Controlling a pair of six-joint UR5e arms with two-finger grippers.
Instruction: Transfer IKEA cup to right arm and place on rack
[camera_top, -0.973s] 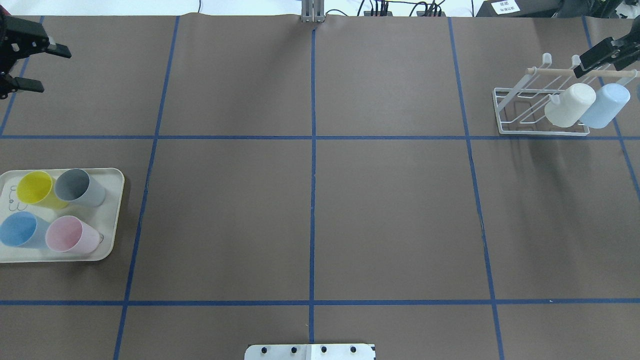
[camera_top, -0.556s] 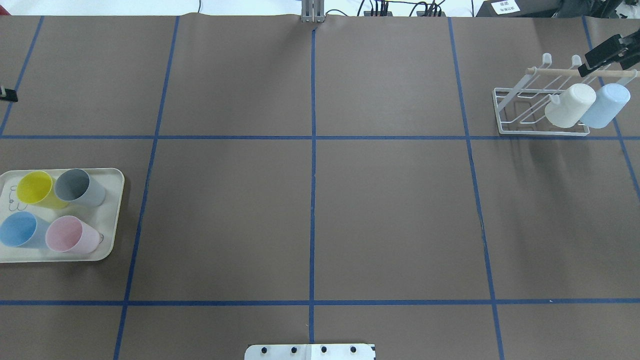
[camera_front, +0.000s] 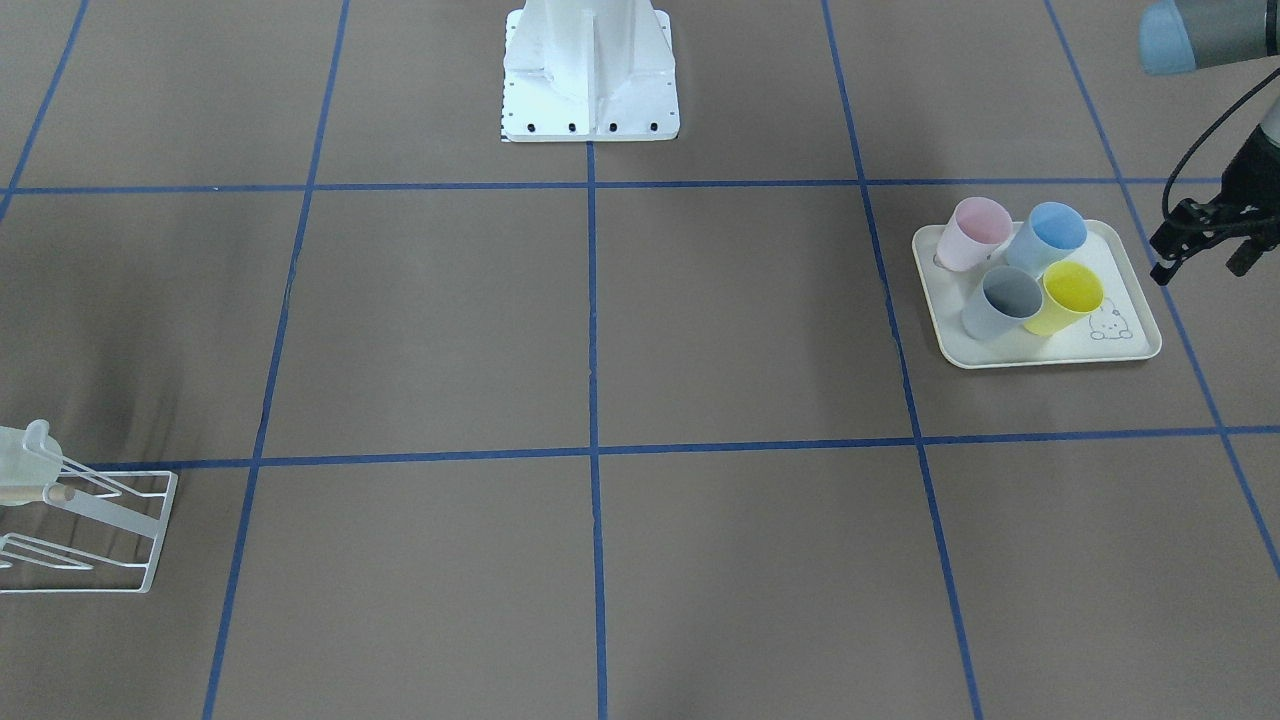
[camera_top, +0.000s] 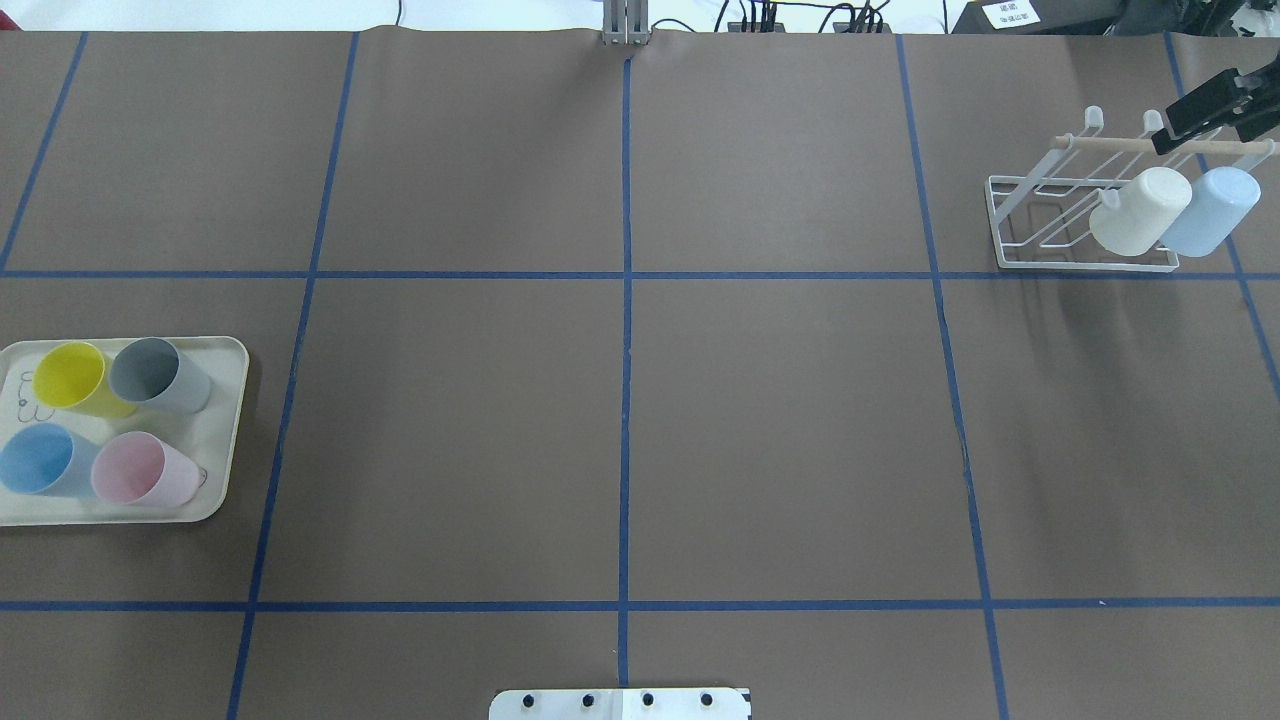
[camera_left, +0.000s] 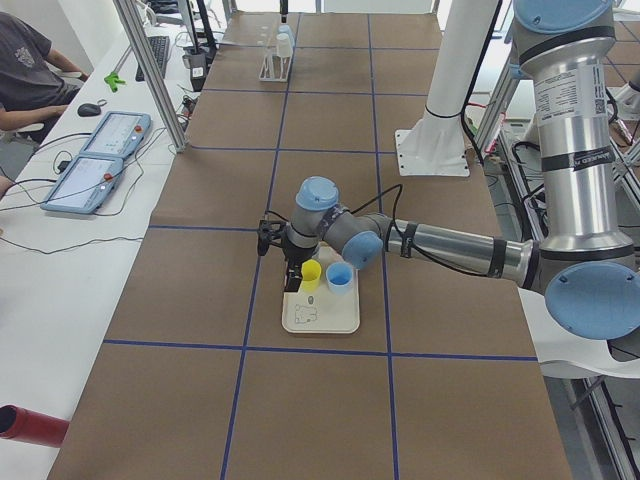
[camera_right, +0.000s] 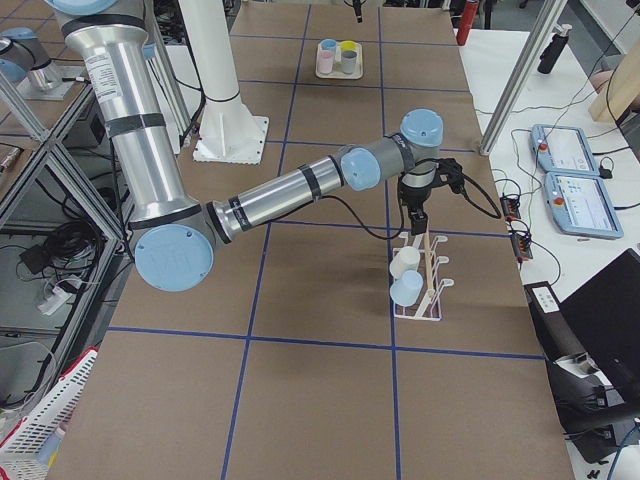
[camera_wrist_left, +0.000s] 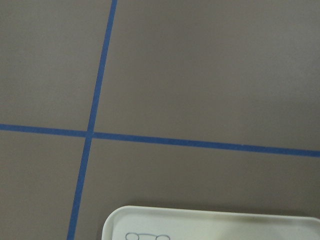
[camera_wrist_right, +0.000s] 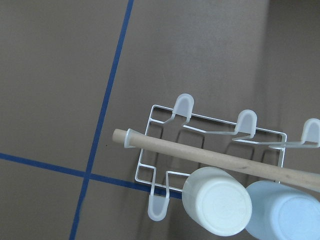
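Gone from the overhead view, the left tool (camera_front: 1205, 250) now hovers beside the tray (camera_front: 1060, 355), fingers apparently spread and empty, likely lining up a pick. Four cups (camera_front: 1050, 235) wait there mouth-up. Two hang inverted on the rack (camera_top: 1085, 266), and the right tool (camera_top: 1215, 108) above it looks released.

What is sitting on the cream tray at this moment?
Four cups stand on the tray, open ends up: a yellow cup, a grey cup, a blue cup and a pink cup. A small drawing shows beside the yellow cup. The tray floor under the cups is hidden.
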